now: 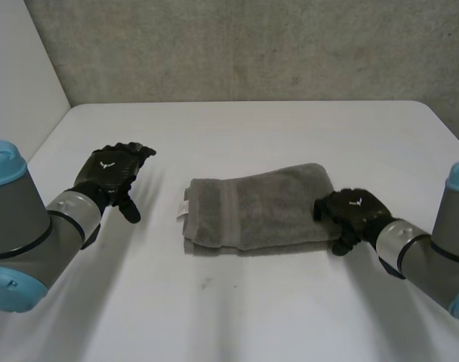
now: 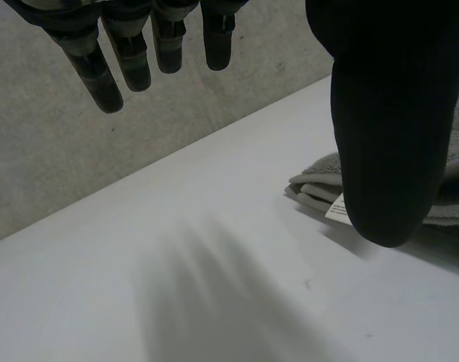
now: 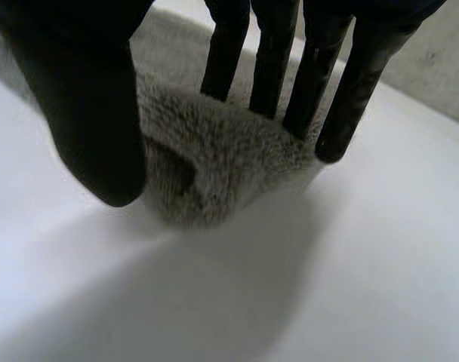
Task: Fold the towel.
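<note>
The grey towel (image 1: 260, 207) lies as a folded, layered bundle on the tabletop (image 1: 252, 317), and the right hand (image 1: 354, 211) sits at its right end, straight fingers (image 3: 271, 68) laid on the pile and thumb just beside it, not clearly pinching, probably to pin the fold flat. The left hand (image 1: 109, 173) hangs well off the towel's left, labelled end, fingers spread and holding nothing, so it looks parked out of the way.
</note>
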`<state>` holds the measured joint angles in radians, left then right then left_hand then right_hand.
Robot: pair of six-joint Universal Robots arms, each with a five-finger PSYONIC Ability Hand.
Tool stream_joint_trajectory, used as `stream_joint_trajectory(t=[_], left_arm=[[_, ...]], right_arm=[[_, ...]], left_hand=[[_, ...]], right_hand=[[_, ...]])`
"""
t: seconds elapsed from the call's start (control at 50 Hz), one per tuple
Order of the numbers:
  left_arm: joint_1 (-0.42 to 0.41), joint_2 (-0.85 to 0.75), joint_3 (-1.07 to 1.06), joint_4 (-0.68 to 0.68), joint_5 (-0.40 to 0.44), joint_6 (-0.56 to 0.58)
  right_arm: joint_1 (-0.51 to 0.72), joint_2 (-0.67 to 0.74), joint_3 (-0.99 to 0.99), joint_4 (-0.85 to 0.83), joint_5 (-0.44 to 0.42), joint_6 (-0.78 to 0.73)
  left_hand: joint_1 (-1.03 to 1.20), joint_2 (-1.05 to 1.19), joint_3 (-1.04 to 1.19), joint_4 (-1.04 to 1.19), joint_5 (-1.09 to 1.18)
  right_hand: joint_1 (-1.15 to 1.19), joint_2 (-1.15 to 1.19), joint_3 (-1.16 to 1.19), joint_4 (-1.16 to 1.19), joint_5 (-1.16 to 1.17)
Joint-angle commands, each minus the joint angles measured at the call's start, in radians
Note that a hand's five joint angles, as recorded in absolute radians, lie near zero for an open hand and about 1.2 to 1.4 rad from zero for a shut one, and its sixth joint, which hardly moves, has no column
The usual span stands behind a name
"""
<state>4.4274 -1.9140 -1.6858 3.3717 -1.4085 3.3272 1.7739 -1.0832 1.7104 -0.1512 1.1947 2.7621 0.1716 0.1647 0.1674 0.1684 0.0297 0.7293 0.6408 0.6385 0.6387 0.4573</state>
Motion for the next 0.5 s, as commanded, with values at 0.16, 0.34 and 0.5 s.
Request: stream_joint_trajectory(t=[0.16, 0.34, 0.5], left_arm=[[-0.022, 0.029, -0.003, 0.000, -0.026, 0.000], [-0.025, 0.063, -0.003, -0.002, -0.029, -0.002], [-0.023, 0.066, 0.001, -0.005, -0.029, -0.002]], right_arm=[[0.060, 0.003, -0.182, -0.047, 0.054, -0.006], [0.383, 0.127, -0.472, 0.067, 0.065, -0.001], [0.558, 0.290, -0.594, 0.147, 0.048, -0.053]], left_hand=[[0.003, 0.010, 0.007, 0.006, -0.030], [0.003, 0.010, 0.007, 0.006, -0.030], [0.003, 0.010, 0.007, 0.006, -0.030]], right_hand=[[0.667, 0.755, 0.758, 0.758, 0.764], [0.667, 0.755, 0.758, 0.758, 0.764], [0.667, 0.755, 0.758, 0.758, 0.764]])
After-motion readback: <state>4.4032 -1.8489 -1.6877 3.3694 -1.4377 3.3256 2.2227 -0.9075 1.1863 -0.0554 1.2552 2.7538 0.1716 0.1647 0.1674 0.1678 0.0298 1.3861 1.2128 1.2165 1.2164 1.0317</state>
